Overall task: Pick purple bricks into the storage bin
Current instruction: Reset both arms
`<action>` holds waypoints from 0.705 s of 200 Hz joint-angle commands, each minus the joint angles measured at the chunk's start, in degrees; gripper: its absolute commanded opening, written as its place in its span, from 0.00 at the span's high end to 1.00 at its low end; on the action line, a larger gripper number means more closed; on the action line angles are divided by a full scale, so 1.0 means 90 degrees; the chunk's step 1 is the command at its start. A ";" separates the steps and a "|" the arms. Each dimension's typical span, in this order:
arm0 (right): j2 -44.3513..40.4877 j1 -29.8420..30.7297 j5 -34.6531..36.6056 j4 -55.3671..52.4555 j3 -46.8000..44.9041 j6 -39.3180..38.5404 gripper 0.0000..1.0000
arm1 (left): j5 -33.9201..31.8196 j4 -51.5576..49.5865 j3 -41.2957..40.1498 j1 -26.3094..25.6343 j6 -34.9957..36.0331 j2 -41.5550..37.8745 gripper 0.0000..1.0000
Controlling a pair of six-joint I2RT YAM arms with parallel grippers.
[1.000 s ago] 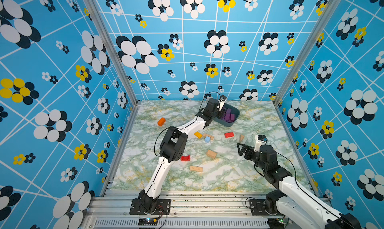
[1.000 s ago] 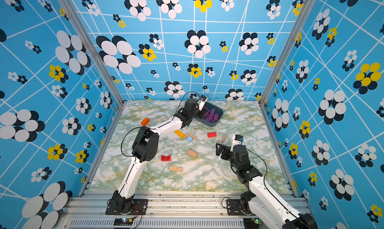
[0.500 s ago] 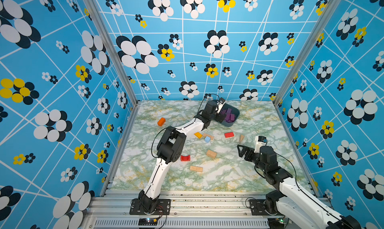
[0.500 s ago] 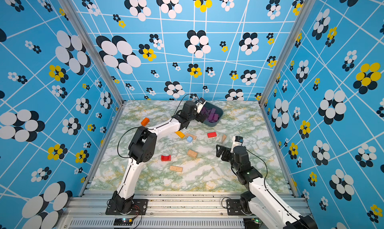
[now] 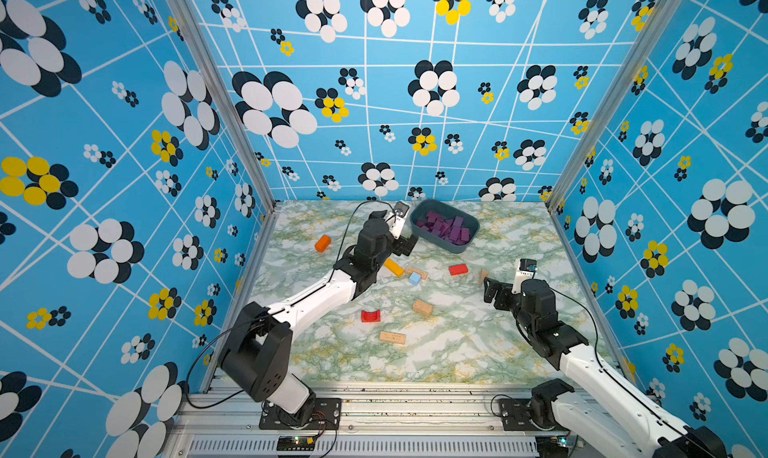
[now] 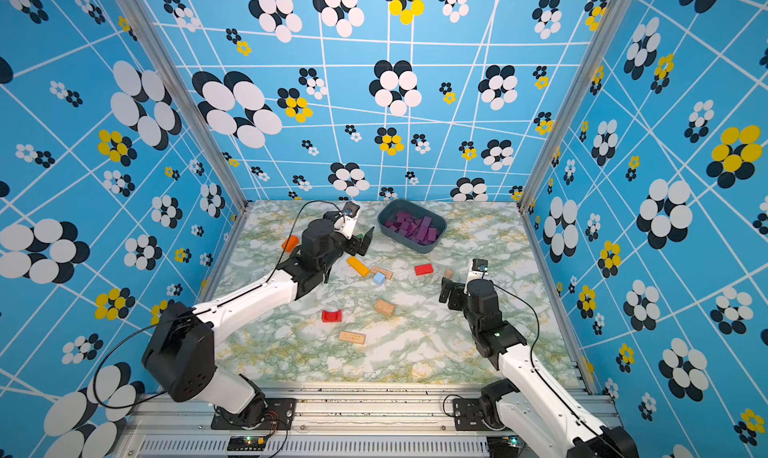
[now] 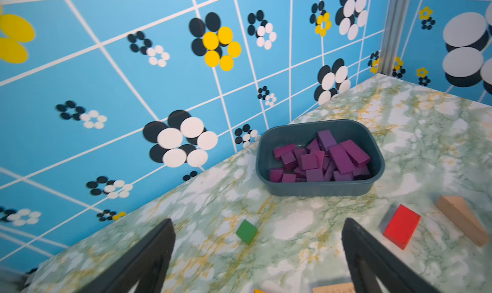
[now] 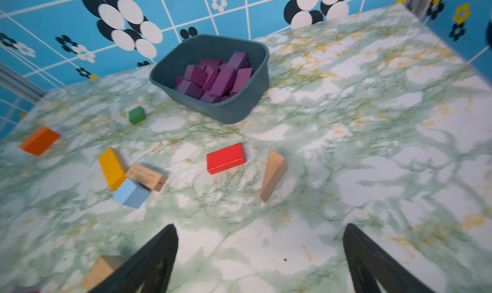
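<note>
Purple bricks (image 5: 444, 227) lie heaped inside the storage bin (image 5: 455, 248), some flat and some tilted against each other. The bin stands at the far side of the marbled table (image 5: 498, 343), near the back wall and right of centre.

Farthest left, an orange block (image 5: 322, 243) sits alone. Next comes the left gripper (image 6: 362, 240), just left of the bin and apart from it. Its jaws are spread wide with nothing between them. The left wrist view shows a small green cube (image 7: 246, 231) on the table below the gripper.

Near the middle, three pieces huddle together: a yellow block (image 5: 393, 267), a tan bar (image 5: 417, 273) and a light-blue cube (image 5: 414, 279) touching or nearly so. Closer to the robot lie a red arch (image 5: 370, 315), a tan block (image 5: 422, 308) and a printed tan bar (image 5: 392, 337), each apart from the others.

Right of the cluster, a red block (image 5: 458, 269) lies flat, with a tan wedge (image 5: 483, 275) just beside it. Farthest right, the right gripper (image 5: 494, 291) hangs near the wedge — released, jaws wide, holding nothing.
</note>
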 commanded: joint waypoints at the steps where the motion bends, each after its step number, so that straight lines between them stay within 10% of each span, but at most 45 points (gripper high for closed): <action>1: 0.0281 -0.0068 0.1320 0.0590 0.0159 -0.0947 0.01 | -0.0434 0.0365 -0.0807 0.0372 -0.0309 -0.0308 0.01; 75: 0.1897 -0.0913 0.2171 0.3902 -0.0772 -0.1725 0.01 | -0.0226 0.1143 -0.2654 0.1411 -0.0551 -0.1106 0.01; 141: 0.3957 -0.1760 0.1130 0.4616 0.0057 -0.1287 0.01 | 0.0688 0.1827 -0.3322 0.2918 -0.1138 -0.1101 0.01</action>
